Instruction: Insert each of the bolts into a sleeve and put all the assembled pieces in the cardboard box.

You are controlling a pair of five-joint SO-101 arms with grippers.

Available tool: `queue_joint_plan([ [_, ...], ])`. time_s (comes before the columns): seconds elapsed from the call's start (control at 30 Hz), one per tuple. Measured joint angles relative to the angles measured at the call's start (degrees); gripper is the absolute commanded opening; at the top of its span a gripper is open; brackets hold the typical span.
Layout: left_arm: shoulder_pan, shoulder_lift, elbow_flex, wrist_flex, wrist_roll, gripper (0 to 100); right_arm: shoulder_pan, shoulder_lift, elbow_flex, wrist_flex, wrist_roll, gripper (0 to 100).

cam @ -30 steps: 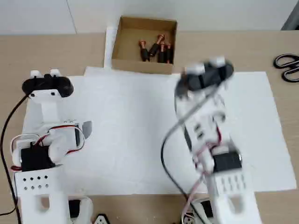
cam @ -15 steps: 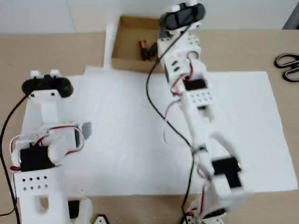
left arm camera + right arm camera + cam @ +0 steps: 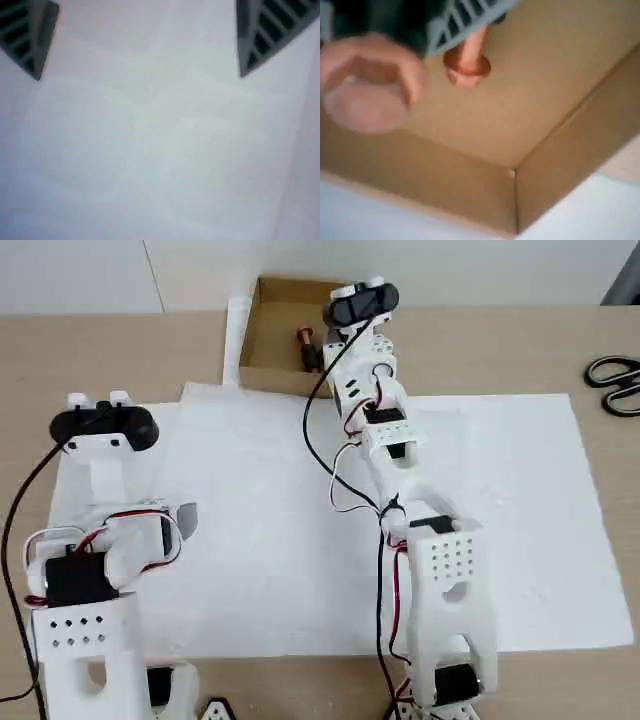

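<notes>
Right claw (image 3: 425,35) sits inside the cardboard box (image 3: 270,378), far centre of the surface (image 3: 110,350). Whether it grips anything cannot be told. A copper-headed bolt (image 3: 466,62) shows just beside its jaw, and one assembled piece (image 3: 305,342) lies on the box floor. Left claw (image 3: 139,70) hangs open over the white sheet (image 3: 250,510), holding nothing. Every piece visible is in the box. Judgement: deposit stage, task near completion.

Cardboard box (image 3: 266,340) contents mostly behind right arm (image 3: 372,405), scissors (image 3: 612,382) edge-cropped
</notes>
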Motion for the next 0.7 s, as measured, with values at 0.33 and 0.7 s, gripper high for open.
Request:
queue_joint_plan([
  [0.33,0.0,0.0,0.0,0.0,0.0,24,0.0,3.0,-2.1,-0.1,0.2,17.3],
  [0.7,0.0,0.0,0.0,0.0,0.0,24,0.0,3.0,-2.7,1.5,0.2,19.5],
])
